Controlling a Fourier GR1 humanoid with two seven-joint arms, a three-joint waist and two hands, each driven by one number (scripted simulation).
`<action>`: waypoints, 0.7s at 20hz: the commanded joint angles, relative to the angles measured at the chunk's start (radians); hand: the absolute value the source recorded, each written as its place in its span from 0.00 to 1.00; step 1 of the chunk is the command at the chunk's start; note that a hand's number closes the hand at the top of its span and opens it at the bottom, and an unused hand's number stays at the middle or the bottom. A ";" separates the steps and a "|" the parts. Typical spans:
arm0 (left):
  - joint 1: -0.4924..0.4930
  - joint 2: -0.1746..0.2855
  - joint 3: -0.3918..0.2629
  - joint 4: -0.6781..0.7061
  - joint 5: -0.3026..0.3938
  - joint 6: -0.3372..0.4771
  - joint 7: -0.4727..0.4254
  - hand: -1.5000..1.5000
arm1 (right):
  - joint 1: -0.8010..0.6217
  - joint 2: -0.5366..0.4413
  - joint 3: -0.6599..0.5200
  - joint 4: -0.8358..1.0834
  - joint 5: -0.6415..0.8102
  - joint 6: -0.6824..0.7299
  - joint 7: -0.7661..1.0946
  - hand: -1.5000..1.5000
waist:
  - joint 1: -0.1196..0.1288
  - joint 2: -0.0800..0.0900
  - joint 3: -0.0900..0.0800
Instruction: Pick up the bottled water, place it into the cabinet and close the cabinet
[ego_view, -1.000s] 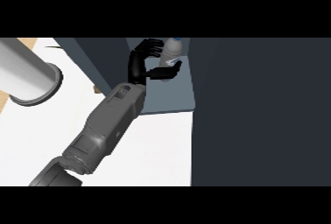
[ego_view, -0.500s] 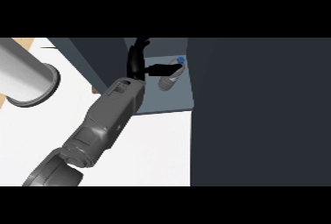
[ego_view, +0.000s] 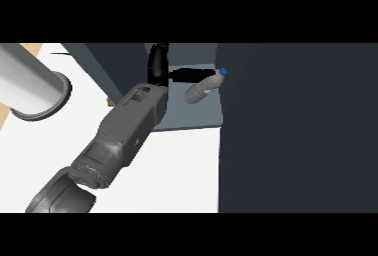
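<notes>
Bottled water lies tilted inside the open cabinet, cap against the dark panel. We see the left hand just left of it, fingers spread wide, one reaching the neck, gripping nothing.

The left forearm is a matt grey shell, boxy rather than round, its flat faces meeting in soft bevelled edges. The top face catches the light and reads paler, while the side face is a darker grey. Near the wrist a small rectangular recess is set into the top face. At the lower end a seam sets the shell off from a rounded, darker grey elbow casing. The left hand is black throughout, slim and smooth; its thumb is a short rounded black bar.
</notes>
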 joint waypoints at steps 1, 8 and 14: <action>-0.001 -0.004 0.011 -0.017 0.003 -0.046 -0.063 0.00 | 0.039 0.024 -0.011 -0.155 -0.019 -0.065 0.043 0.00 | 0.008 -0.005 -0.001; 0.061 -0.004 -0.066 -0.115 0.103 -0.028 -0.074 0.00 | -0.018 0.042 0.022 -0.107 0.039 -0.042 0.060 0.00 | 0.003 -0.011 0.001; 0.194 -0.004 -0.179 -0.292 0.199 -0.024 -0.056 0.00 | 0.031 -0.009 -0.081 -0.148 -0.083 -0.061 0.092 0.00 | 0.017 -0.024 0.000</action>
